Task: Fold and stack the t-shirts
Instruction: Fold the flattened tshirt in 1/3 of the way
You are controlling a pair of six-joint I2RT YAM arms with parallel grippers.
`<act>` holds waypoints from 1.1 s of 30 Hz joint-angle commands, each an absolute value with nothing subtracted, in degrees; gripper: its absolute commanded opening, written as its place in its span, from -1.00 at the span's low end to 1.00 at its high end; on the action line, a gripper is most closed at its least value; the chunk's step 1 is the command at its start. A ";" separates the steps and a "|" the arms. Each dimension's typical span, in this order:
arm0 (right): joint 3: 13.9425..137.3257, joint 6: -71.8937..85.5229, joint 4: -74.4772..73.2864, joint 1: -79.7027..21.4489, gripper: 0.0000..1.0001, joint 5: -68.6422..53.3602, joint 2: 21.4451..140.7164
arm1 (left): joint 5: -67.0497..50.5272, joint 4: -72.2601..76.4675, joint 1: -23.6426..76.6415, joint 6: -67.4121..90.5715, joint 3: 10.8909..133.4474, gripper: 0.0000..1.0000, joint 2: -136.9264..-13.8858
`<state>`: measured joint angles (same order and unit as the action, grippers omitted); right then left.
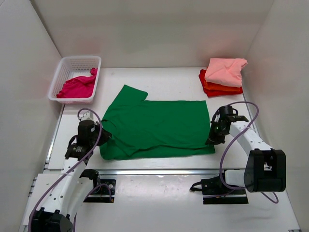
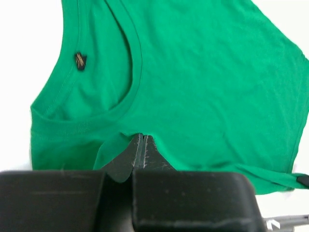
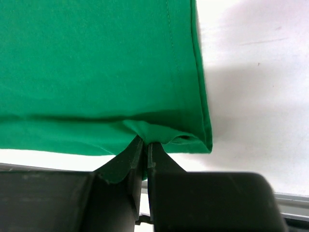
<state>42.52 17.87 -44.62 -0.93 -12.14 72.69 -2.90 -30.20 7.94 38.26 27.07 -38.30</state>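
Clamping the near edge of the green t-shirt (image 1: pixel 154 125) at mid-surface, left claw (image 2: pixel 143 138) and right claw (image 3: pixel 145 143) are mid-fold; the folded stack (image 1: pixel 224 72) occupies the far right corner, and the magenta t-shirt (image 1: pixel 77 87) lies unfolded in the far-left basket (image 1: pixel 72 60).

- Top view: bright, even overhead light fills the white enclosure; shadows on the desk (image 1: pixel 159 79) are soft and faint.
- Left wrist view: the desk burns out to featureless white.
- Right wrist view: a grey shadow lies right of the green t-shirt (image 3: pixel 96 63).
- The left end effector (image 2: pixel 141 145) and right end effector (image 3: pixel 145 150) read near-black, with little detail.
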 commanded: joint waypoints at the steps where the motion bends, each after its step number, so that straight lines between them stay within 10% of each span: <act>1: 44.38 17.22 -41.75 -0.27 -1.00 -12.48 73.48 | -0.36 -25.40 7.47 37.53 29.53 -1.00 -39.20; 33: 45.35 16.26 -33.14 1.58 -1.00 -11.60 76.82 | -0.35 -13.27 8.17 32.17 30.15 -1.00 -46.58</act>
<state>43.20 16.56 -36.23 1.58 -11.29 76.55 -1.89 -15.14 8.10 32.62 29.12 -46.87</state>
